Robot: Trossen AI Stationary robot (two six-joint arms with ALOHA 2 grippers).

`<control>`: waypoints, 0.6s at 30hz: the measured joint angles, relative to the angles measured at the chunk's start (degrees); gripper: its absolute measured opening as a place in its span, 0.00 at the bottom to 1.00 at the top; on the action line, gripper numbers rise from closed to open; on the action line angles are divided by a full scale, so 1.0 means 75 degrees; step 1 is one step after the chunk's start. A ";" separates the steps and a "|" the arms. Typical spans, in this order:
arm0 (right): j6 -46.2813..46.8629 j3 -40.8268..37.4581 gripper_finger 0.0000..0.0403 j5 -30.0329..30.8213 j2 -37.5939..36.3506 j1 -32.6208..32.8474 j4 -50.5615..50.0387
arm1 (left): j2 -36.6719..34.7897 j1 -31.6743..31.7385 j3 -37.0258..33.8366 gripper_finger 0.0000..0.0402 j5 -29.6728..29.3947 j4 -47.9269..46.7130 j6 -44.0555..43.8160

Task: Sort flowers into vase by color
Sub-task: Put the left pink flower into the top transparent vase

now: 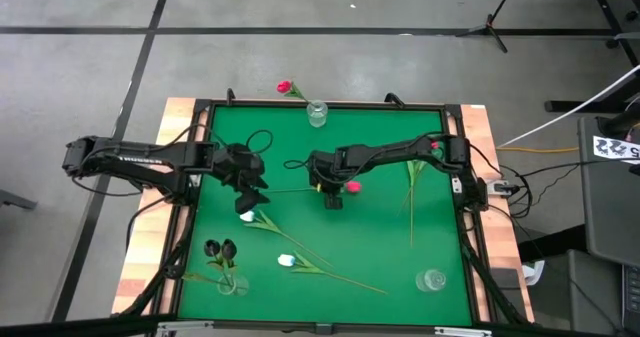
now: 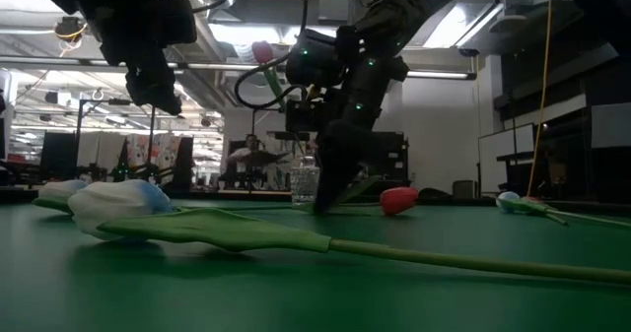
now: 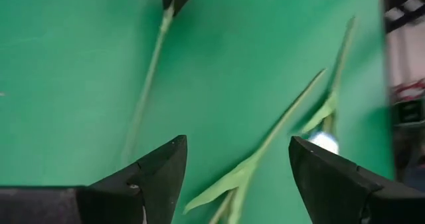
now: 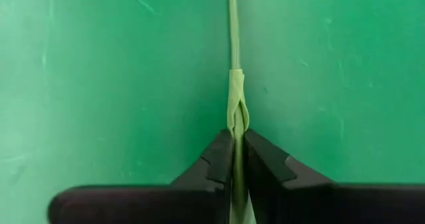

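Right gripper (image 4: 238, 159): fingers pinched on the stem of a pink-red tulip (image 1: 352, 187) lying mid-table.
Left gripper (image 3: 236, 167): fingers apart, above a white tulip (image 1: 247, 216).
Writing: "TROSSEN" on the left arm.

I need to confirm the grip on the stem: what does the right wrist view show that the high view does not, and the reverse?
Only the right wrist view shows the right gripper pinched on the thin green stem. Only the high view shows the stem's pink-red flower head, the three glass vases, one at the far edge, and the left gripper open over a white tulip. Both show the green mat.
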 joint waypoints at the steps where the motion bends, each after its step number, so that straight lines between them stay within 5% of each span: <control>1: 0.0012 0.0093 0.09 0.0053 0.0003 0.0002 -0.0261 | 0.0000 0.0095 0.0000 0.64 0.0208 0.0132 -0.0105; 10: -0.0389 0.1543 0.03 0.0597 0.0015 0.0002 -0.1811 | -0.0004 0.0894 0.0541 0.64 0.1137 0.0741 -0.0713; 18: -0.1297 0.3942 0.05 0.1649 0.0015 0.0005 -0.4396 | -0.0095 0.1540 0.1127 0.64 0.2266 0.1131 -0.1019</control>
